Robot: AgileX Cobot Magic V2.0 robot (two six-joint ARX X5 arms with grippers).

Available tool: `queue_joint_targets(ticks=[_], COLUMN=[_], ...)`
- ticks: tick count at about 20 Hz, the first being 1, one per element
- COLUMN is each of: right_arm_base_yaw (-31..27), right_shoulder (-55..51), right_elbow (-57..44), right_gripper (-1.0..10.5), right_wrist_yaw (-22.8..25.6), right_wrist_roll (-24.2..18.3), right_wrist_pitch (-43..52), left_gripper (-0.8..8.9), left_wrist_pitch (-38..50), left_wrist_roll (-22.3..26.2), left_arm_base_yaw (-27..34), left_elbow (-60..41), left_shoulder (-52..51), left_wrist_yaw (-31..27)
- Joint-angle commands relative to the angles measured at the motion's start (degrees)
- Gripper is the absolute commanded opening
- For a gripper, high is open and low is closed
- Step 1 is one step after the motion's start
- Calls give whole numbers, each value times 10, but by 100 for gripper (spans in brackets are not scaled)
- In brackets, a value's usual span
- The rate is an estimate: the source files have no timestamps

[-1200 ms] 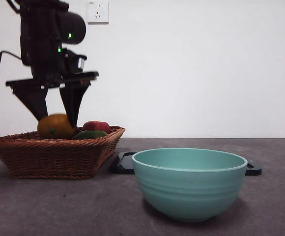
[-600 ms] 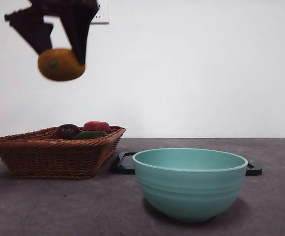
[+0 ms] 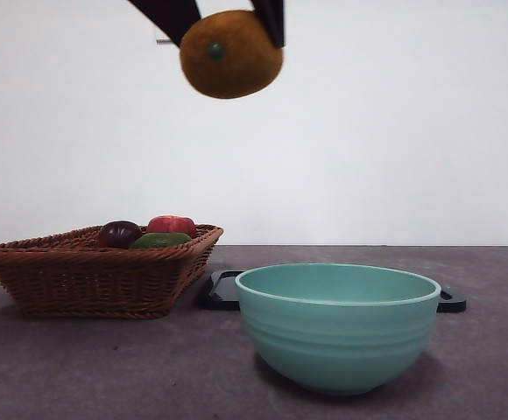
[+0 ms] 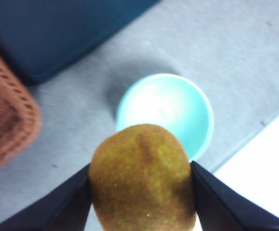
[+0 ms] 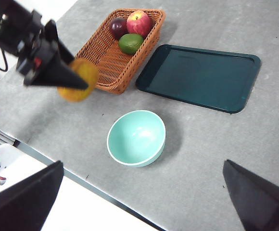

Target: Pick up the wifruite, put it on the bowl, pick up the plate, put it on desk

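Note:
My left gripper (image 3: pixel 228 17) is shut on the wifruite (image 3: pixel 230 54), a round orange-brown fruit, and holds it high above the desk (image 3: pixel 105 367), between the basket and the bowl. In the left wrist view the wifruite (image 4: pixel 142 178) sits between the two black jaws, with the mint-teal bowl (image 4: pixel 166 108) below and a little beyond it. The bowl (image 3: pixel 337 324) stands empty at the front of the desk. The dark plate (image 5: pixel 199 77), a flat rectangular tray, lies behind the bowl. My right gripper (image 5: pixel 139 202) is open, high above the table's near edge.
A brown wicker basket (image 3: pixel 96 271) at the left holds a dark purple fruit (image 3: pixel 118 234), a red apple (image 3: pixel 172 225) and a green fruit (image 3: pixel 159 239). The desk's edge (image 5: pixel 72 178) runs close by the bowl. A white wall stands behind.
My left gripper has lifted the wifruite out of the basket, risen high and moved right toward the bowl. The dark purple fruit in the basket has come into sight.

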Motion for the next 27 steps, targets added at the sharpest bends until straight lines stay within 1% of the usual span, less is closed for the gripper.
queue_joint_targets(ticks=[1,2,5,10,14,18,23,27], right_arm_base_yaw=[2,2,2,2,2,2,2,2], right_shoulder=[1,1,1,1,1,1,1,1], right_elbow=[10,10,10,10,10,10,10,10], right_gripper=[674,674,674,674,674,674,674,674], right_wrist_yaw=[0,0,0,0,0,0,0,0], right_wrist_roll=[-6,-6,-6,-7,-10,-13,-16,-16], right_wrist_pitch=[-3,-1,0,0,0,0,0,0], left_gripper=[244,244,244,244,244,244,244,244], left_wrist_pitch=[7,9,13,50,76,95,97,101], left_wrist_roll=[-15,-17,-44,-48,-60,-73,-74,-74], left_arm_base_yaw=[-25,-32,-49,-52,-52,-52,-52,-54], left_elbow=[15,15,15,15,15,15,15,15], left_shoulder=[28,38,81,151,195,228,260,271], left_wrist_yaw=[0,0,0,0,0,0,-3,-24])
